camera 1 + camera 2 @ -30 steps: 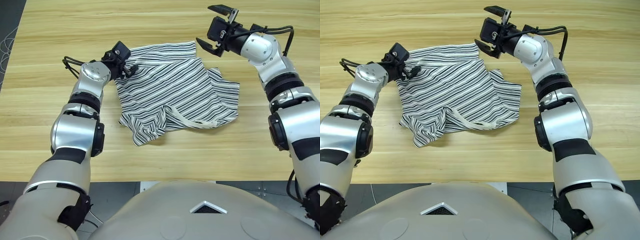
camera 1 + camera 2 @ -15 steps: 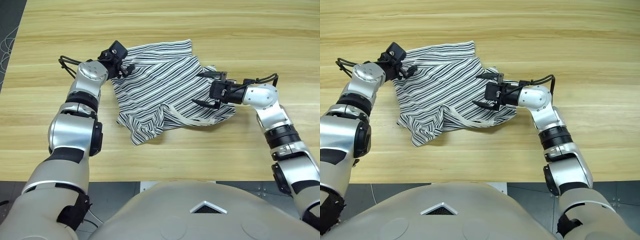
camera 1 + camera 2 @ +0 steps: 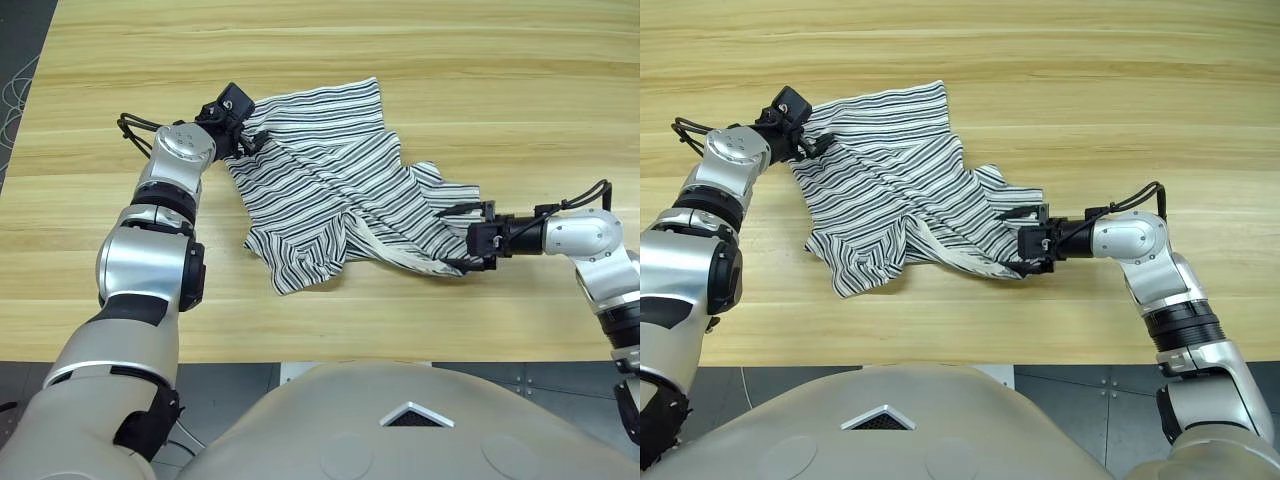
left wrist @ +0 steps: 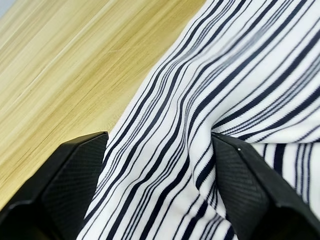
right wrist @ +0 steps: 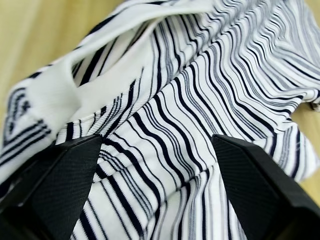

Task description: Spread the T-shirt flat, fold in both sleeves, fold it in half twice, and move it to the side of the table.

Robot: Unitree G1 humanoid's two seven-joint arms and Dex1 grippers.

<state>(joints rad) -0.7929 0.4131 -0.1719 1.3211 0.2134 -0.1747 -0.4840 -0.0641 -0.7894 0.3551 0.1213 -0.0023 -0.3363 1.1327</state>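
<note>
I have a wooden table (image 3: 500, 80) running across the whole scene, with the striped T-shirt (image 3: 320, 180) near its middle. The shirt is not flat. It lies crumpled, stretched on a slant from the far left to the near right, with folds running along that line. A far edge lies fairly straight toward the back of the table. A bunched corner sticks out toward me on the near left. A white band of trim (image 3: 390, 250) curls across the near part, between that corner and the right-hand end.

My left arm reaches forward on the left side, and my left claw (image 3: 247, 138) sits at the shirt's far-left corner, right on the cloth. From the wrist I see its fingers (image 4: 75, 175) standing wide apart, with striped fabric rising in a ridge between them and bare wood just beside the hem.

My right arm lies low over the table on the right, pointing inward. My right claw (image 3: 448, 240) is at the shirt's near-right end, touching the cloth. Its fingers (image 5: 250, 190) are also spread wide, one on either side of the wrinkled fabric, and the white trim lies near one finger. I cannot tell whether either claw presses the cloth down.
</note>
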